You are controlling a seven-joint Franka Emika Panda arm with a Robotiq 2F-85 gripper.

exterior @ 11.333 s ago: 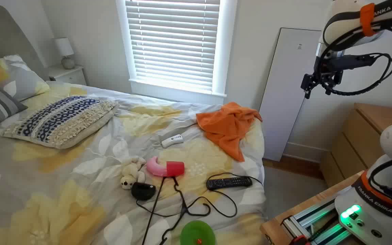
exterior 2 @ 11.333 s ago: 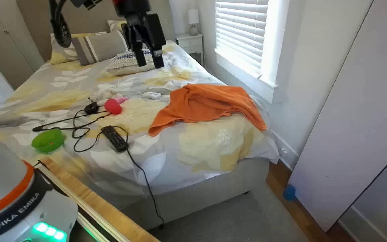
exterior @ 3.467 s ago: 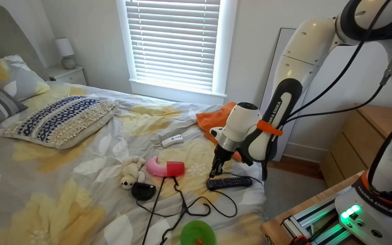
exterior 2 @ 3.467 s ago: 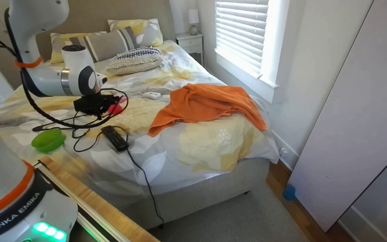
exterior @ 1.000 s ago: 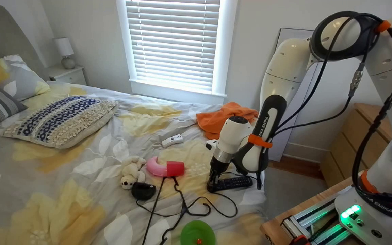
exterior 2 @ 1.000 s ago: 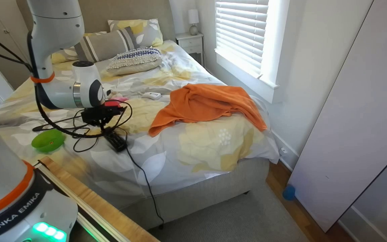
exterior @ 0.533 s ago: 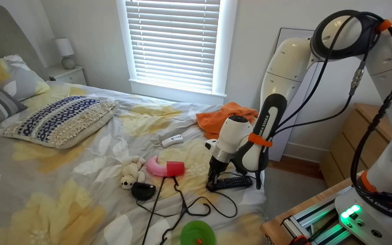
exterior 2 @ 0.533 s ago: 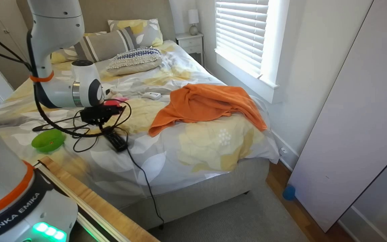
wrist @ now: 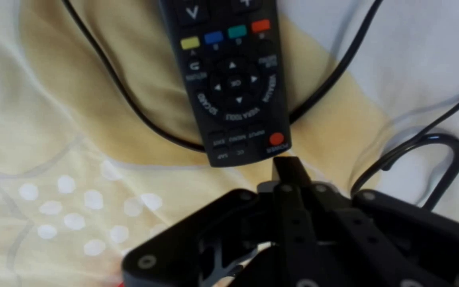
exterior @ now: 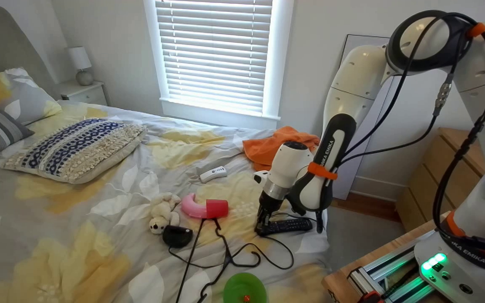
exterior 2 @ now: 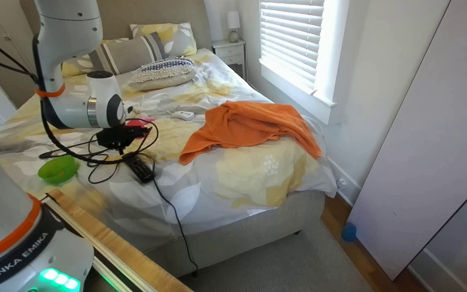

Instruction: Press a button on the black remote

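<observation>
- One remote [wrist: 229, 85], black, slim, oblong, flat, face up; far end cut off by the wrist view's edge.
- Place: on the bed [exterior: 112, 202], between the green bowl [exterior 2: 53, 176] and the orange towel [exterior 2: 245, 125], in both exterior views.
- Lettering: white, upside down in the wrist view; POWER, INPUT, MENU, EXIT, SD CARD legible.
- Buttons: round red power button [wrist: 276, 138] at one corner; row of four coloured keys [wrist: 213, 37], yellow, blue, green, red; white arrows around an OK key [wrist: 235, 83].
- One gripper [wrist: 291, 169], black: fingers [wrist: 297, 231] pressed together, tips just beside the power-button corner; whether touching, cannot tell.
- One cord [wrist: 344, 63], black, thin, showing along both long sides of the remote.
</observation>
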